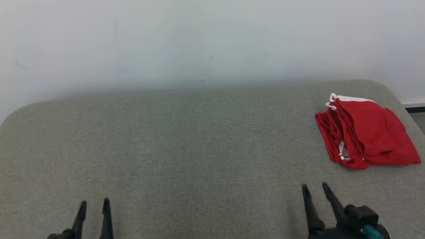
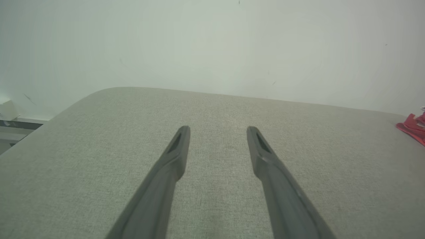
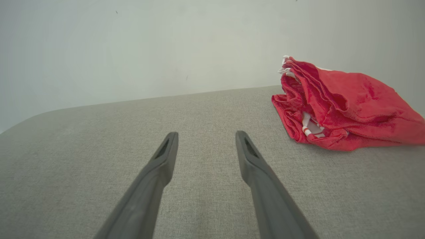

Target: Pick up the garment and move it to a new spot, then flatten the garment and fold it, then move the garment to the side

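I see a red garment (image 1: pixel 368 132) with white trim, ahead and right of my right gripper (image 1: pixel 314 185). Its fingers (image 1: pixel 333 202) are black, with a teal fitting (image 1: pixel 369 230) behind. The padded surface (image 1: pixel 199 149) is speckled grey weave, and the wall (image 1: pixel 199 39) is pale grey-white.

a red garment (image 1: pixel 368 132) with white trim lies bunched at the far right.

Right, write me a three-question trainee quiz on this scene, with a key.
1. Fill in: the left gripper and the right gripper both stand ___, holding nothing.
2. Which is nearer the red garment? A) left gripper B) right gripper C) neither
3. True or false: the garment lies spread flat at the middle of the grey padded surface.
Key: 1 open; 2 B; 3 false, it lies heaped near the grey padded surface's far right corner.
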{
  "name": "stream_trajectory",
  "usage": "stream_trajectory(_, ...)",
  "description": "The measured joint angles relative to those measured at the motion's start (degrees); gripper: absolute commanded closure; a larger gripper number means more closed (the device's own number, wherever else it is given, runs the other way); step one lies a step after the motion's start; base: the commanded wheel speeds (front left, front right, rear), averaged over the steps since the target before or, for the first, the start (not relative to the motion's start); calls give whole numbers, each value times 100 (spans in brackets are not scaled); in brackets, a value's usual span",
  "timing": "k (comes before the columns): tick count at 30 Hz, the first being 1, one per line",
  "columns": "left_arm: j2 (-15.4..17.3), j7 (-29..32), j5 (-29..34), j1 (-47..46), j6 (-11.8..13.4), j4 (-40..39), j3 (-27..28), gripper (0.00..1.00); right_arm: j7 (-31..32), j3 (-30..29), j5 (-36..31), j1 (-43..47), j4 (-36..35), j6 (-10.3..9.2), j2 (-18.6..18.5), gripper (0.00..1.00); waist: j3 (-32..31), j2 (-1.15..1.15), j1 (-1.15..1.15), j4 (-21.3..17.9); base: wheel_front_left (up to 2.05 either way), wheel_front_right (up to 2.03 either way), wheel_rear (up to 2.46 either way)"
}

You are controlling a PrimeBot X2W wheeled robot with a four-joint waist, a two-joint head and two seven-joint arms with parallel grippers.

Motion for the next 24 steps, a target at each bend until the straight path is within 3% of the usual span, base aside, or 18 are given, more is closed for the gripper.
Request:
stream_trajectory(6, -55, 69, -56, 154, 0, 325, -14, 100, 58, -8, 52, 269, 294, 0, 7, 100, 1, 0, 0, 0, 0, 0, 0)
stream_trajectory(24, -56, 556, -1975, 44, -56, 331, 8, 100, 520, -252, 1924, 237, 67, 0, 13, 100, 27, 0, 0, 21, 0, 0, 0)
